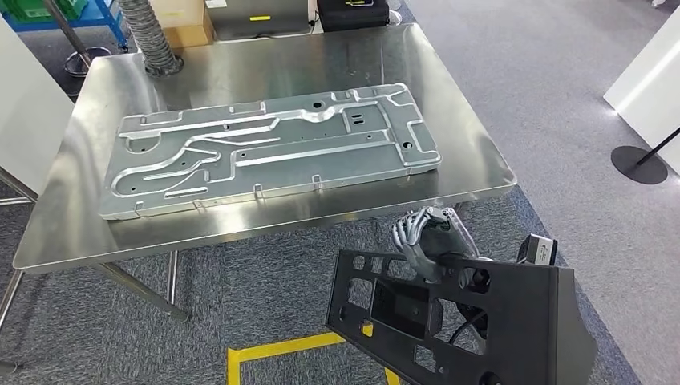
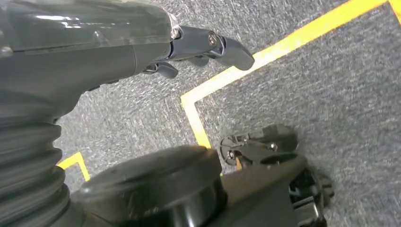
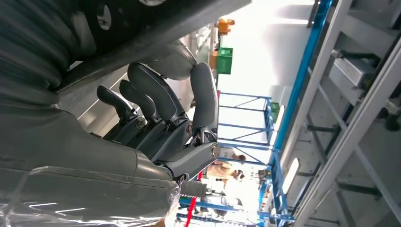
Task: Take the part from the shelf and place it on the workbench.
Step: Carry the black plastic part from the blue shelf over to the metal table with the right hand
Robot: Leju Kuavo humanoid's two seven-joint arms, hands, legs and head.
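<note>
Right robot hand (image 1: 433, 241) grips the black perforated panel (image 1: 481, 321) at 5 o'clock, off the tabletop (image 1: 449, 104); its wrist view shows fingers (image 3: 156, 99) curled. Left robot hand (image 2: 198, 47) hangs spread over carpet.

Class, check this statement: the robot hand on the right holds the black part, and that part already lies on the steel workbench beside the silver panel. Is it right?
Not quite. The right robot hand does hold the black part, but the head view shows the part still off the workbench, over the carpet in front of its near edge. The silver panel lies on the workbench alone.
</note>
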